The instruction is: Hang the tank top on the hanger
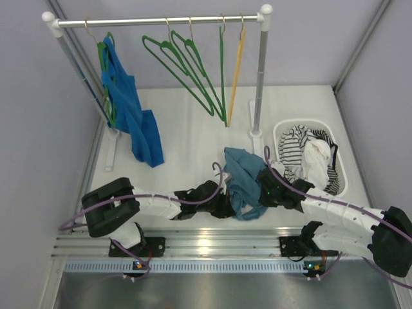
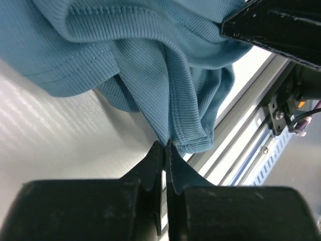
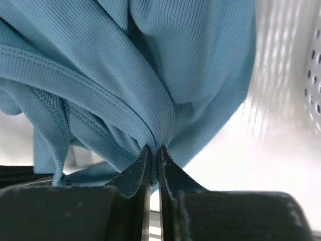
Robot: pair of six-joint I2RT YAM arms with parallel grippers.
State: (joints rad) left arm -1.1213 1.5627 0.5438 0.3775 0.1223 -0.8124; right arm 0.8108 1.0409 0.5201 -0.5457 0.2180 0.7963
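**Item 1. Left gripper**, well in front of the white clothes rail. Jaws pressed together on a thin hem fold of the tank top. Risk: the bite is shallow and right at the stitched edge, so the ribbed cloth may slide out once it is tensioned.

**Item 2. Right gripper**, in front of the rail's right post. Jaws clamped on several gathered layers. Risk: pinching layers together may close the strap or neck opening that a hanger arm has to pass through.

**Item 3. Soft, muted teal-blue ribbed tank top**, bunched between the two grippers, well short of the rail. Risk: which part each gripper holds cannot be told, so spreading it may twist it.

**Item 4. White perforated plastic basket**, right of the rail's right post, holding striped black-and-white cloth. Risk: the right arm's purple cable passes close by and could snag.

**Item 5. Thin dark-green wire hangers**, hooked mid-rail beside a yellow hanger. Risk: they hang crowded and free-swinging, so a push may tangle them or knock one off.

**Item 6. Royal-blue garment**, at the rail's left end. Not wanted.
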